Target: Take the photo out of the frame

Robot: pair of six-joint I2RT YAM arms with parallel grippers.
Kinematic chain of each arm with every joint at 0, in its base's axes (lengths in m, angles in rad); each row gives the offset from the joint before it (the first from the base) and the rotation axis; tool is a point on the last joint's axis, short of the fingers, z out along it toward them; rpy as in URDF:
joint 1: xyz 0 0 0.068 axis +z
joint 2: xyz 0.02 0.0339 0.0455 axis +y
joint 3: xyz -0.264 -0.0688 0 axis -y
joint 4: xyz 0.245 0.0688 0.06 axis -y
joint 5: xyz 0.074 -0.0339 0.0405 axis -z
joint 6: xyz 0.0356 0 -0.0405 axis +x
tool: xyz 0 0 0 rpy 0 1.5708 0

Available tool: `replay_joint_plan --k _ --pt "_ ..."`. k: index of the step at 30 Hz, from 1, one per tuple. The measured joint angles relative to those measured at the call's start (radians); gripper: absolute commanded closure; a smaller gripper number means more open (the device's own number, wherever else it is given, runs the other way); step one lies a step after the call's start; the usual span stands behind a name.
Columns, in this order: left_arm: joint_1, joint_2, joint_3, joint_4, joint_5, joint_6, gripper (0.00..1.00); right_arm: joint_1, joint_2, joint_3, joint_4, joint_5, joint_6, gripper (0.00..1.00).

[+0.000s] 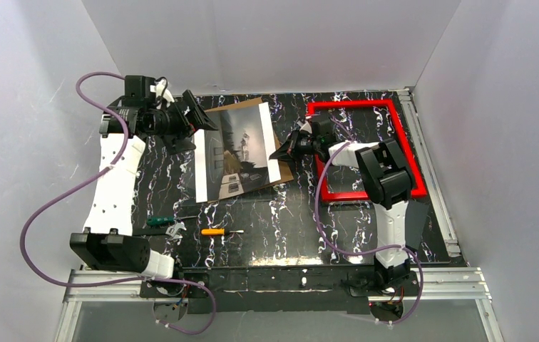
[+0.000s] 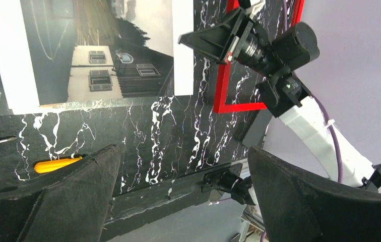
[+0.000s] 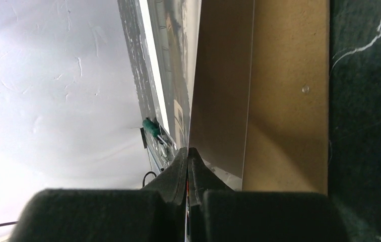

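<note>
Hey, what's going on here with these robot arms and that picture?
The photo is already out of the red frame, which lies on the right side of the table with nothing in it. The photo rests on a brown backing board in the middle. The right gripper is shut on the photo's right edge and seems to hold that edge a little off the board. The left gripper hangs open by the photo's far left corner, holding nothing.

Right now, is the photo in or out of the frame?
Out. The photo lies on the brown board beside the frame, edge pinched by the right gripper; table shows through frame.
</note>
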Motion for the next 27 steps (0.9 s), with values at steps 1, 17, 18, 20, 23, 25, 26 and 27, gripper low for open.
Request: replay_joint_plan --k 1,17,18,20,23,25,26,27 --pt "-0.007 0.0 -0.01 0.005 0.003 0.002 0.02 0.0 0.006 0.001 0.006 0.0 -0.001 0.99" --pt "-0.268 -0.076 -0.207 0.033 -0.031 0.044 0.02 0.005 -0.013 0.245 -0.633 0.228 -0.336 0.28" --pt "-0.292 -0.098 -0.23 0.03 -0.037 0.049 0.02 0.008 -0.065 0.246 -0.712 0.285 -0.378 0.28" --pt "-0.345 -0.16 -0.294 0.029 -0.059 0.058 0.02 0.026 -0.21 0.195 -0.826 0.408 -0.451 0.28" --pt "-0.416 -0.264 -0.405 0.027 -0.098 0.057 0.02 0.098 -0.521 0.01 -0.933 0.563 -0.517 0.28" --pt "-0.462 -0.334 -0.483 0.022 -0.126 0.05 0.02 0.172 -0.757 -0.134 -0.998 0.632 -0.533 0.28" --pt "-0.478 -0.359 -0.512 0.021 -0.137 0.045 0.02 0.201 -0.842 -0.182 -1.031 0.649 -0.534 0.27" --pt "-0.497 -0.388 -0.545 0.02 -0.15 0.04 0.02 0.228 -0.939 -0.236 -1.067 0.67 -0.529 0.27"
